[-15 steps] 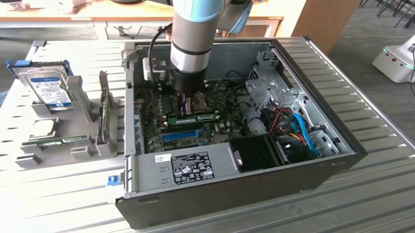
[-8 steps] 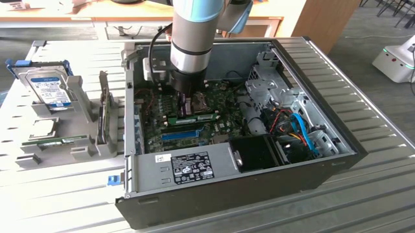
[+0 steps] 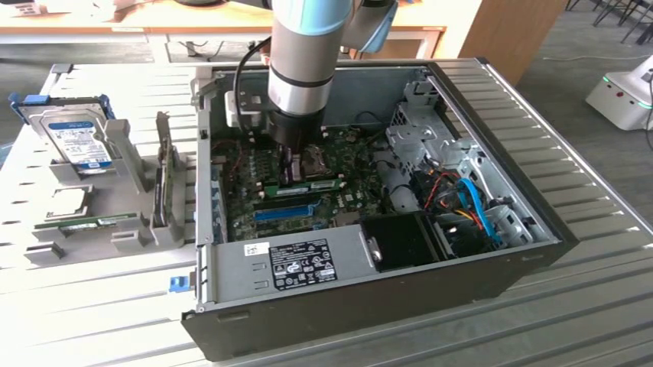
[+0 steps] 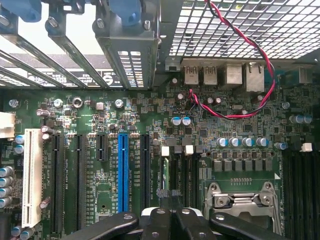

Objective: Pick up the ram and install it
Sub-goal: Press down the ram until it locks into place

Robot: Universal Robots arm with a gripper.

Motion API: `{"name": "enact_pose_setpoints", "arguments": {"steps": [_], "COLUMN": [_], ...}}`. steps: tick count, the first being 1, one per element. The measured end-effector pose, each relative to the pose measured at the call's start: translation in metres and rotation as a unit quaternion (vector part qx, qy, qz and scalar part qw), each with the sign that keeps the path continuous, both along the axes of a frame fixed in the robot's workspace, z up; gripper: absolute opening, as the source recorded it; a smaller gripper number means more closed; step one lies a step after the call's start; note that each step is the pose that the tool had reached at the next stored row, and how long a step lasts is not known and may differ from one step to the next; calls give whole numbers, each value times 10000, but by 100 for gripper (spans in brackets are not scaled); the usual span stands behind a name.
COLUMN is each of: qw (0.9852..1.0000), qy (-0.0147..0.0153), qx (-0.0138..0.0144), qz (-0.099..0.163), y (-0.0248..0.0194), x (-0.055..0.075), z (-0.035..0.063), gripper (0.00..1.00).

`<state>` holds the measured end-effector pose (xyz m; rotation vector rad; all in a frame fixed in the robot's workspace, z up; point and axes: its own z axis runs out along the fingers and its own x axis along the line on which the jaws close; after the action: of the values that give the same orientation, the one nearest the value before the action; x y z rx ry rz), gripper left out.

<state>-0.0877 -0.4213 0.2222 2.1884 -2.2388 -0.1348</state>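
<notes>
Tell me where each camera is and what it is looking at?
Exterior view: sits off the arm, above and to one side, looking down at the open computer case on the table; the arm reaches down into the case.
Wrist view: rides on the wrist, looking at the motherboard; the shut gripper shows at the picture's edge.
Shared: both see the motherboard and its blue slot.

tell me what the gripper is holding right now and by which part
Nothing seems held: the gripper is shut over the motherboard, with no stick showing between its fingertips. A ram sits on the board close beside it.
</notes>
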Motion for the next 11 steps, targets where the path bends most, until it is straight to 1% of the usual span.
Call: {"name": "enact_pose_setpoints", "arguments": {"steps": [11], "qw": [10000], "qy": [0], "qx": [-2], "qz": [0], "y": [-1], "x": [0], "z": [-2], "gripper": [11]}}
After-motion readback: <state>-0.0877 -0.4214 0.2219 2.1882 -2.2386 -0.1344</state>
